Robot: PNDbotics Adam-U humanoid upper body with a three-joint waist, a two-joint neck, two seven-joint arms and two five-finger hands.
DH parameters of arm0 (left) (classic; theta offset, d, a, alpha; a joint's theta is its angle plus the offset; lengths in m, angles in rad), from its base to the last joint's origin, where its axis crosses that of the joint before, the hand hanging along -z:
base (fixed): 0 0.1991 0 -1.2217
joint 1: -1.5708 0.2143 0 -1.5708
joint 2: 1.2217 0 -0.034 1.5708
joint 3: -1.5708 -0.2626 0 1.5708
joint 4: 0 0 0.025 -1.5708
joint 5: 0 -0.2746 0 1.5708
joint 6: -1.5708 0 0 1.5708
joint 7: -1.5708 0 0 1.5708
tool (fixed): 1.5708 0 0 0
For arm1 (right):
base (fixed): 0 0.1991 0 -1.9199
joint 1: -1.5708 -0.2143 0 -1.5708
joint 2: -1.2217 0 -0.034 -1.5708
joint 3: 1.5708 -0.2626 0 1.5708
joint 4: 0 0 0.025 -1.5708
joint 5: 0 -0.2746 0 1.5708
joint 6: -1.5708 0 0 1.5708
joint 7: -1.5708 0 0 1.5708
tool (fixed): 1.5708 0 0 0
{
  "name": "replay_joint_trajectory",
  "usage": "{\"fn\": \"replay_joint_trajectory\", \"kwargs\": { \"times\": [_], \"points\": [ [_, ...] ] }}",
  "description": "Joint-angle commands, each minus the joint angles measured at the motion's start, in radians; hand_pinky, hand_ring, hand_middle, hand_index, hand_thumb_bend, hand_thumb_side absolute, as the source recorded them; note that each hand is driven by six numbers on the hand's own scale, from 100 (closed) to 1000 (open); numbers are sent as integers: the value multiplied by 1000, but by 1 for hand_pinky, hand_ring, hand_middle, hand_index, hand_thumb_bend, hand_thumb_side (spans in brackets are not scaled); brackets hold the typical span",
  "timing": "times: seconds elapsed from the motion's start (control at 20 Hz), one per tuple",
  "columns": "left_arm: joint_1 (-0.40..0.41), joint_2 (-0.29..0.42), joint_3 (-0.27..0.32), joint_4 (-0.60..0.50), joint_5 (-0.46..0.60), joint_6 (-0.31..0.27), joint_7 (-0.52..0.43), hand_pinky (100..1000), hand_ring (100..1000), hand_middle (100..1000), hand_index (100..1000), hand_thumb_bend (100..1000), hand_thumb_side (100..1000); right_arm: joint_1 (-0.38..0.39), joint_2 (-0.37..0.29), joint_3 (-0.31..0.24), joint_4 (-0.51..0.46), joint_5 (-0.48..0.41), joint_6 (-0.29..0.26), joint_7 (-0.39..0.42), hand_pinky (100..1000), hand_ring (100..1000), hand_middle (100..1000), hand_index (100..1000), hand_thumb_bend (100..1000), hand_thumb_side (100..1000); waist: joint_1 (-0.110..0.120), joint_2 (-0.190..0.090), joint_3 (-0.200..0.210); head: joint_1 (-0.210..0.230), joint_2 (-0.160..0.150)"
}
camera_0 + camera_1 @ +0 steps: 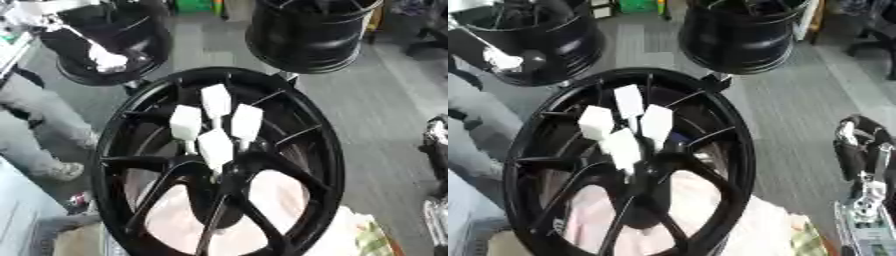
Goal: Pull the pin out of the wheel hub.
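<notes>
A large black wheel hub [131,125] stands tilted in the middle of both views, its spokes meeting at the centre [229,172]. Several white block-headed pins [216,100] stick out of the centre on thin stems, bunched close together; the nearest one [215,147] is lowest. My right hand [857,147] shows at the right edge, well apart from the hub, fingers up and relaxed, holding nothing. My left hand shows at the upper left of both views.
Two more black wheels stand behind, one at the back left [105,45] and one at the back right [311,35]. A person's grey trouser leg [35,120] is at the left. A pale cloth [280,195] lies under the hub.
</notes>
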Motion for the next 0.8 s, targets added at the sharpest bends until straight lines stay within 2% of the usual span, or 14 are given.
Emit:
{"fn": "replay_joint_trajectory", "kwargs": {
  "times": [0.05,0.25,0.5,0.8],
  "points": [
    [-31,-10,-33,5,-57,-353,-346,796,762,759,866,373,585,-4,-27,1,-8,0,-4,3,500,633,679,735,100,522,0,-16,-3,2,-2],
    [-32,-22,-50,22,-102,-353,-346,789,753,750,866,398,580,-3,-28,0,-7,1,-5,2,500,633,678,735,100,523,6,-19,-4,3,-2],
    [-27,-18,-68,23,-147,-353,-346,780,737,739,866,429,508,-2,-28,-1,-7,1,-6,2,500,633,678,735,100,523,8,-21,-4,4,-2],
    [-22,-18,-87,30,-201,-353,-346,770,715,718,862,473,534,-3,-28,-1,-6,2,-6,2,500,632,678,735,100,523,8,-21,-6,6,-2]
  ]
}}
